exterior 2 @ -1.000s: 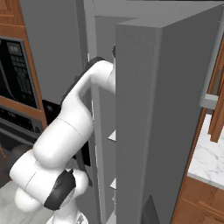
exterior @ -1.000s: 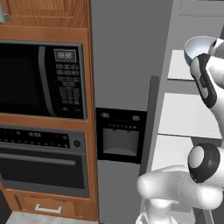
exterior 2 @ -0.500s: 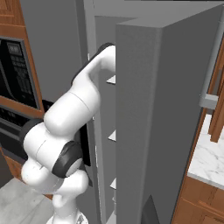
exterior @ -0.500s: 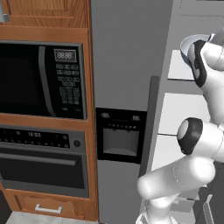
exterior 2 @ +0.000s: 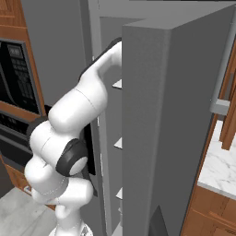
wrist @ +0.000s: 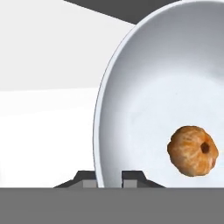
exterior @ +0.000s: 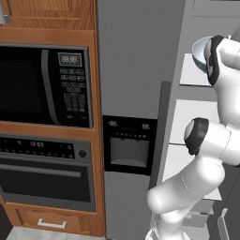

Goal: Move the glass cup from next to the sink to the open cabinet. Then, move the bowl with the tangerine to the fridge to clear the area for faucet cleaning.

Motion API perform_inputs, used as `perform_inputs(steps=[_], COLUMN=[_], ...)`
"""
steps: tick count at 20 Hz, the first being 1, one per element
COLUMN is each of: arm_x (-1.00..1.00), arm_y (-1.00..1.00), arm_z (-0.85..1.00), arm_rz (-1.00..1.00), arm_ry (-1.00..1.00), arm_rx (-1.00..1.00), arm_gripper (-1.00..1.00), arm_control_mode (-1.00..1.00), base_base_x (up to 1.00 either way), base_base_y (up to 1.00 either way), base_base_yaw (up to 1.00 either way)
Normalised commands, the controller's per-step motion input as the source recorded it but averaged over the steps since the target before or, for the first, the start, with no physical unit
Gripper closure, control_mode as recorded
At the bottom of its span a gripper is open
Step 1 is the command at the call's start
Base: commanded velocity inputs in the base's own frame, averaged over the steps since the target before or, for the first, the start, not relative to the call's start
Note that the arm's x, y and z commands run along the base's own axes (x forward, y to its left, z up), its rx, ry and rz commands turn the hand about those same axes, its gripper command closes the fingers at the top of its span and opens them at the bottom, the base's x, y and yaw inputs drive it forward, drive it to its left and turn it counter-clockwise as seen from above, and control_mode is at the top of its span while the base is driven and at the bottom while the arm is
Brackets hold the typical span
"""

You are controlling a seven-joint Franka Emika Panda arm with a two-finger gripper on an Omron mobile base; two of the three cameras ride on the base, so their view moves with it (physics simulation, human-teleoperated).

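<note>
**Clerk:** Item one, the bowl (wrist: 166, 87). Location?

**Arm:** In my gripper (wrist: 109, 177). The fingertips (wrist: 89, 178) stand narrow, one on each side of the bowl's rim, pinching its wall. In the left base view the bowl (exterior: 200, 50) hangs at the level of an upper white shelf (exterior: 192, 75) inside the fridge (exterior: 136, 70), whose door (exterior 2: 161, 129) stands open.

**Clerk:** Contents?

**Arm:** One tangerine (wrist: 192, 151), resting on the bowl's inner floor, clear of my fingers.

**Clerk:** Bearing of the bowl from the hand?

**Arm:** Straight ahead of the fingers and off to one side of them; I grip the near rim, the rest reaches away from me over the shelf.

**Clerk:** Facing and long axis?

**Arm:** Mouth up, toward my camera. It is round, so no long axis in plan; its only axis runs through the mouth, tilted to one side as I judge it.

**Clerk:** Bowl to shelf: touching?

**Arm:** Cannot tell. White shelf surface lies beside and beneath it; contact is hidden.

**Clerk:** Step pending?

**Arm:** By my judgement, set down, then release.
</note>
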Motion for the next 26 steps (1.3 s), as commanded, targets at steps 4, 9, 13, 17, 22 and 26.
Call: perform_inputs(steps=[4,9,13,17,22,26], arm_x=[0.0,-0.26,-0.68,-0.99,-1.0,-1.0], arm_y=[0.0,0.0,0.14,0.53,0.96,0.96], arm_z=[0.0,0.03,0.34,0.26,-0.37,-0.83], arm_rz=[0.0,0.0,0.0,-0.03,-0.01,0.0], arm_ry=[0.0,-0.13,-0.36,-0.52,-0.47,-0.07], arm_rx=[0.01,-0.01,-0.11,-0.13,-0.21,-0.13], arm_gripper=[-1.0,-1.0,-1.0,-1.0,-1.0,-1.0], arm_control_mode=[-1.0,-1.0,-1.0,-1.0,-1.0,-1.0], base_base_x=[0.0,0.0,0.0,0.0,0.0,0.0], base_base_y=[0.0,0.0,0.0,0.0,0.0,0.0], base_base_yaw=[0.0,0.0,0.0,0.0,0.0,0.0])
